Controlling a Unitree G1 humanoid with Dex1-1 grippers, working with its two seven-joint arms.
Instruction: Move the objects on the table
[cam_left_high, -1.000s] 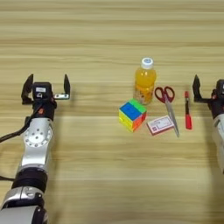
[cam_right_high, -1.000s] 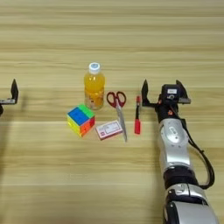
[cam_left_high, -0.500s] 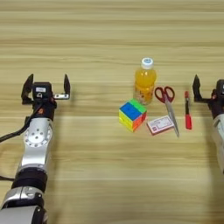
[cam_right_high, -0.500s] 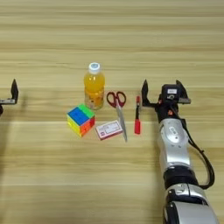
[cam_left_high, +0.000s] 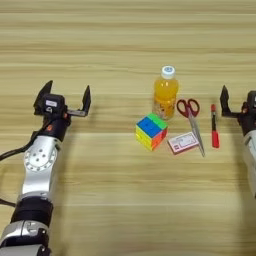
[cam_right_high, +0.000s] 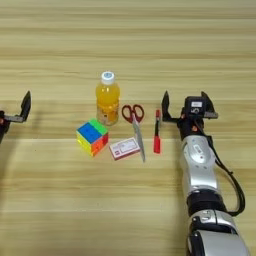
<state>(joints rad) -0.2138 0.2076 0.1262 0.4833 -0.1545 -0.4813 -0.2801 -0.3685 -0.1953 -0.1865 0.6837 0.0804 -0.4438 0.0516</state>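
Both end effectors (cam_left_high: 64, 96) (cam_right_high: 185, 103) rest spread, flanking objects (cam_left_high: 151, 131).

Looks like a robot test bench, a lab setup rather than a home: a bare light wood-grain table (cam_left_high: 125, 45) fills the whole view, and all that lies on it is a tidy cluster of unrelated small props set between two metal robot arms. No walls or furnishings show.

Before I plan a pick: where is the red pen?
The red pen lies on the table, right of the scissors and just left of the open right gripper.
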